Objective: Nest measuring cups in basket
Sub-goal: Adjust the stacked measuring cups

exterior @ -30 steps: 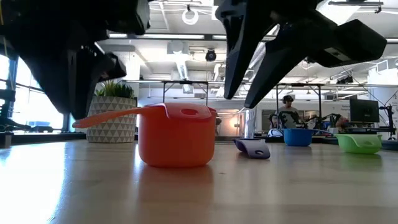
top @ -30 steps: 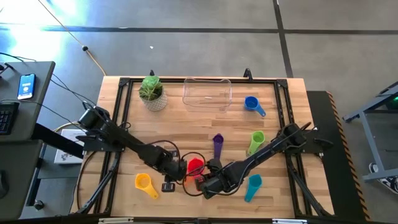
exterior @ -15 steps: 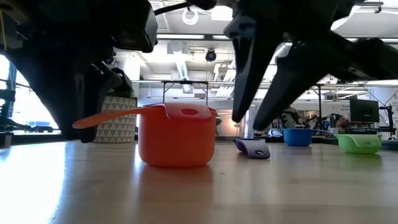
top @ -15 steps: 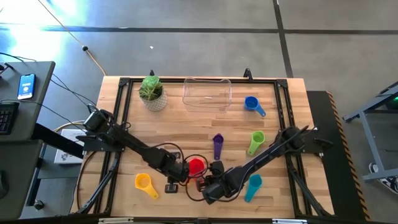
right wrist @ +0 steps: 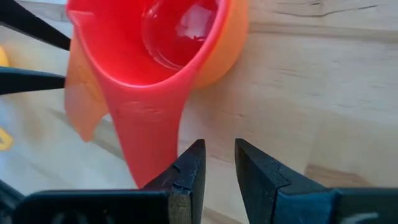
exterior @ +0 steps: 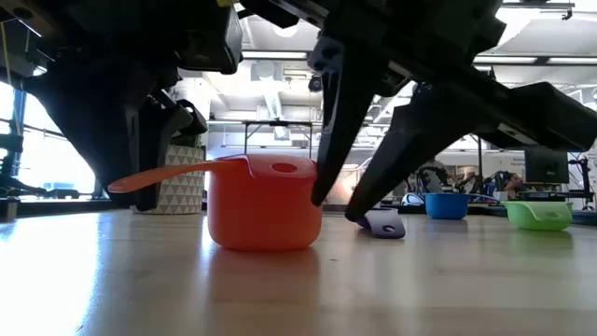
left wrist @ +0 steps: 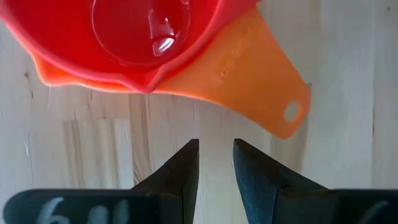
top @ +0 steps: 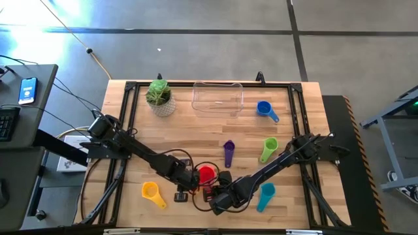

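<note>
High view, L→R: yellow cup (top: 151,191) near-left, loose. Left gripper (top: 185,184) & right gripper (top: 219,198) both at red cup (top: 206,173), which sits inside orange cup (left wrist: 249,74), near-centre. Wrist views: both grippers' fingers nearly closed, narrow gap, holding nothing. Purple cup (top: 228,153), green cup (top: 268,149), teal cup (top: 264,196), blue cup (top: 264,109) scattered right. Basket (top: 217,98) far-centre has no cups. Judged: one pair nested, rest pending.
</note>
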### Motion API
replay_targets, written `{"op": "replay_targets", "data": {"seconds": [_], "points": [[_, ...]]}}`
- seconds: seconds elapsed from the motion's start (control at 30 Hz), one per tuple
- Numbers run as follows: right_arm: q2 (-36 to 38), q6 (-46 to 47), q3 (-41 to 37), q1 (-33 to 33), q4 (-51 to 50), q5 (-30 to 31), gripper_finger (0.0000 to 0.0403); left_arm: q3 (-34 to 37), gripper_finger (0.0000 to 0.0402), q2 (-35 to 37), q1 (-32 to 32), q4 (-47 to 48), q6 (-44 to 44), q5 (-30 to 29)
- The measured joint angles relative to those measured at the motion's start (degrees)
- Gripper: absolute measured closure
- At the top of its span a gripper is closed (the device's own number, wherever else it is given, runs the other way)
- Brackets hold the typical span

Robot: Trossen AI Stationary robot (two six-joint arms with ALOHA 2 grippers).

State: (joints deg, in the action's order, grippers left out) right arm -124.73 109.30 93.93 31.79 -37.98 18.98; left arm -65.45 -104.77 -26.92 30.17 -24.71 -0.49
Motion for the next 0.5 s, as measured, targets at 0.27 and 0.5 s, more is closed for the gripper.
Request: {"op": "replay_targets", "data": {"seconds": [0.27, 0.5], "points": [[0.0, -1.5, 0.0, -1.1, 3.3, -0.6, 0.0324, 0.0, 0.0312, 0.0, 0.0, -2.3, 3.7, 0.0], [0.0, -3.8, 0.0, -2.3, 6.0, -1.1, 0.0324, 0.0, 0.0312, 0.0, 0.0, -4.5, 5.3, -0.1]]}}
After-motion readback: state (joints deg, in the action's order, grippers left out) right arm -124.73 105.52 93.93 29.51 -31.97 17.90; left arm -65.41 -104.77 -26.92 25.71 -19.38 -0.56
